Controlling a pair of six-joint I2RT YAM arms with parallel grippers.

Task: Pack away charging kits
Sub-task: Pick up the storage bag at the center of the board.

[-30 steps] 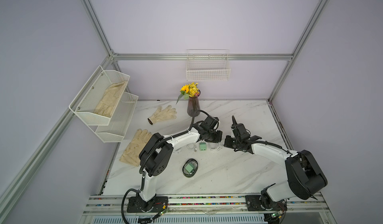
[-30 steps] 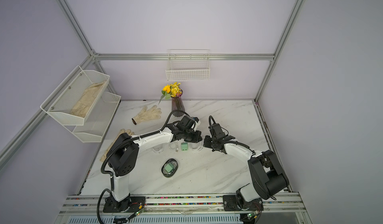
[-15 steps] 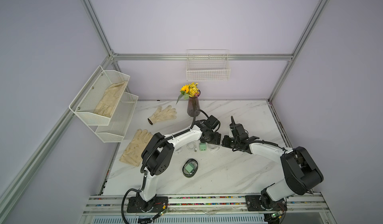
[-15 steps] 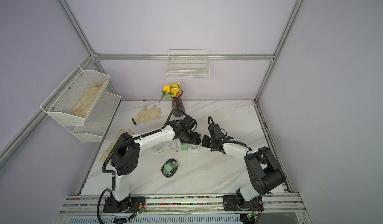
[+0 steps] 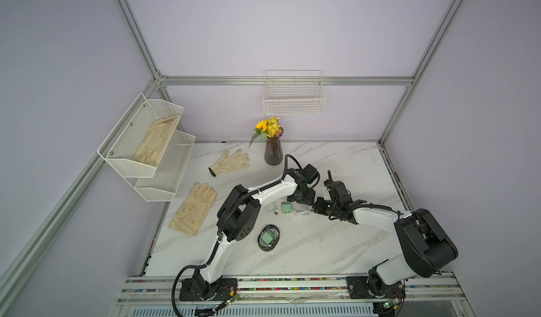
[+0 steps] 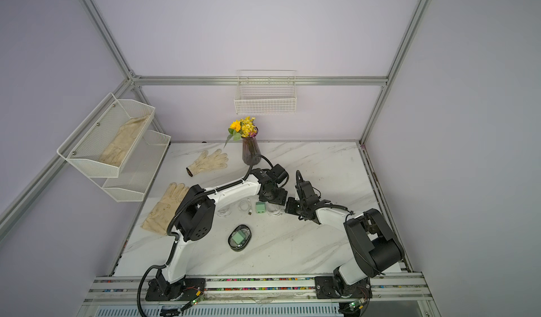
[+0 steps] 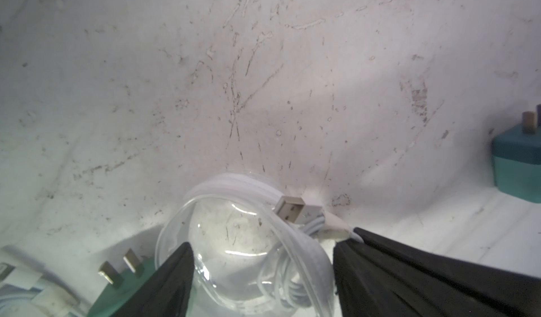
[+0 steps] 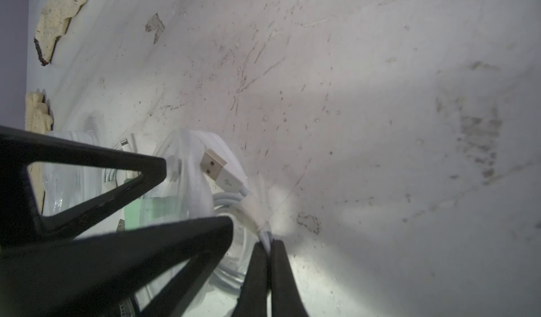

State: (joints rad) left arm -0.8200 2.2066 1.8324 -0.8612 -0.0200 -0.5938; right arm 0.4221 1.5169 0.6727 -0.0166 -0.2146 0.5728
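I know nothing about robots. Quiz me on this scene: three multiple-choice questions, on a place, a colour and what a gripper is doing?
1. Where is the glove that is off the table?
A) upper tier of the wall rack
B) a drawer
C) the floor

2. What colour is the adapter inside the front oval case?
A) red
B) mint green
C) black

3. The left gripper is:
A) shut tight
B) out of sight
C) open, astride the clear case

Key: 1 A, it lies in the top mesh tier. 2 B, green shows through the case. 3 C, its jaws stand apart either side of it.
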